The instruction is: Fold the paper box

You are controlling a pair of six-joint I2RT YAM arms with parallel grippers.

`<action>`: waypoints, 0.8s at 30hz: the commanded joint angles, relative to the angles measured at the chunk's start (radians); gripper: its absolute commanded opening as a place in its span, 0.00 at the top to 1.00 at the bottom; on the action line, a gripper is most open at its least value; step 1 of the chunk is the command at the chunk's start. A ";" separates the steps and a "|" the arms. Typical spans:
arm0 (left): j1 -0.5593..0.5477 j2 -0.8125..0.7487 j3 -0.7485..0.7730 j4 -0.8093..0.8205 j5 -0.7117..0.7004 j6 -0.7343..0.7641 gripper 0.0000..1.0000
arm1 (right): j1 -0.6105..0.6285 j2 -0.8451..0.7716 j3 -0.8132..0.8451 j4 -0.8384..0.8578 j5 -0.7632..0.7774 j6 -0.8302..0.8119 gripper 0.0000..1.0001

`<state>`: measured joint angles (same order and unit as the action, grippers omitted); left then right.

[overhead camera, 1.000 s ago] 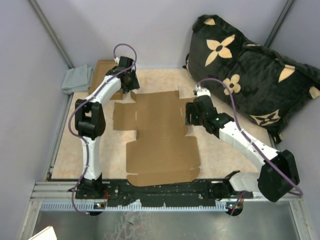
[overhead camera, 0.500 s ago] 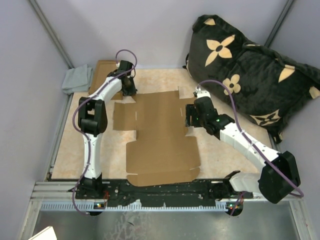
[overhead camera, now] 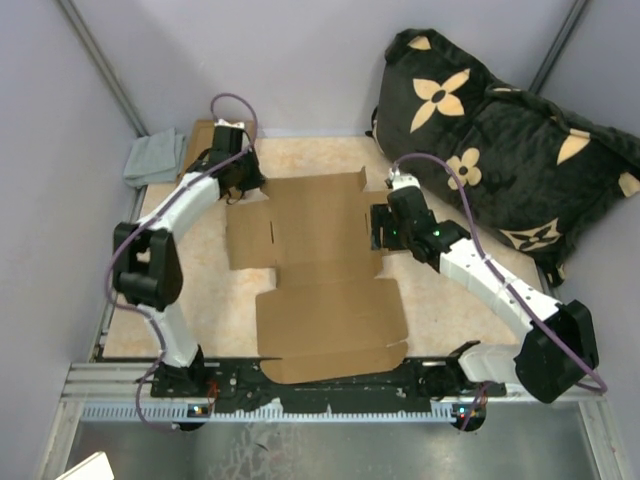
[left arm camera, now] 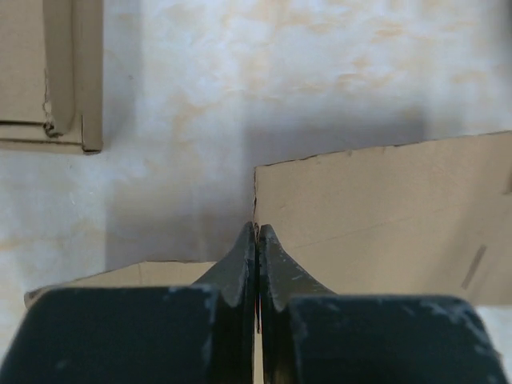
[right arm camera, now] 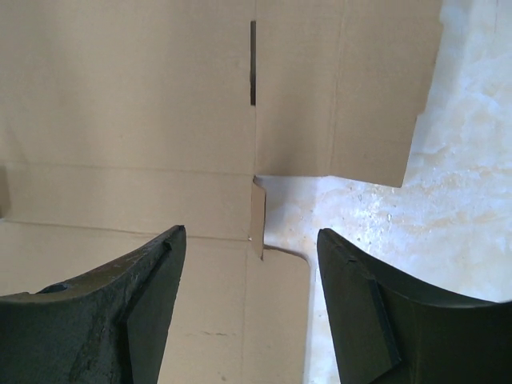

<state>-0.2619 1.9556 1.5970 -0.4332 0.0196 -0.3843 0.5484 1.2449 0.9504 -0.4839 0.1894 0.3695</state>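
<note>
Starts at the left gripper [left arm camera: 256, 252]: pressed fully together, no gap showing, with the left edge of a cardboard panel running straight into the seam between the fingers. Reads therefore as a pinch on the paper box [overhead camera: 320, 270] at its far-left corner, not a bare close. Looks outward in the left wrist view to 2 o'clock, where that panel spreads away, lifted enough to throw a shadow on the table [overhead camera: 130, 300]. Finds at 10 o'clock a smaller cardboard box [left arm camera: 48, 72], apart from both fingers and sheet. From above, puts the pinch at about 11 o'clock of the flat sheet, the bulk of the cardboard lying toward 5 o'clock from the fingertips. Turns to the right gripper [right arm camera: 252, 236]: spread wide, holding nothing, hanging over the sheet's right edge at about 2 o'clock of its middle, above a small tab [right arm camera: 257, 212] beside a notch. Sets the long axis of the sheet from 12 to 6 o'clock, far edge toward the back wall, near edge close to the arm bases. Judges the left arm the engaged one, likely to swing the far panel up and over toward 6 o'clock about a crease crossing 9 to 3. Rates the right arm nearer the right-hand flaps, well placed to press down. Warns of the whole sheet sliding if left unpinned.
</note>
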 commanded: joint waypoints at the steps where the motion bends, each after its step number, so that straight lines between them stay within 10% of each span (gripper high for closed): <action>1: -0.004 -0.274 -0.195 0.264 0.082 0.002 1.00 | -0.005 0.012 0.121 -0.043 -0.012 -0.035 0.32; 24: -0.251 -1.067 -1.060 0.938 -0.060 0.269 1.00 | -0.006 -0.067 0.380 -0.366 0.030 -0.095 0.33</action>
<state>-0.5022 0.9501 0.5789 0.3618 -0.0044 -0.1616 0.5468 1.1992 1.2778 -0.8021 0.2012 0.2955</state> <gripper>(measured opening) 0.015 0.675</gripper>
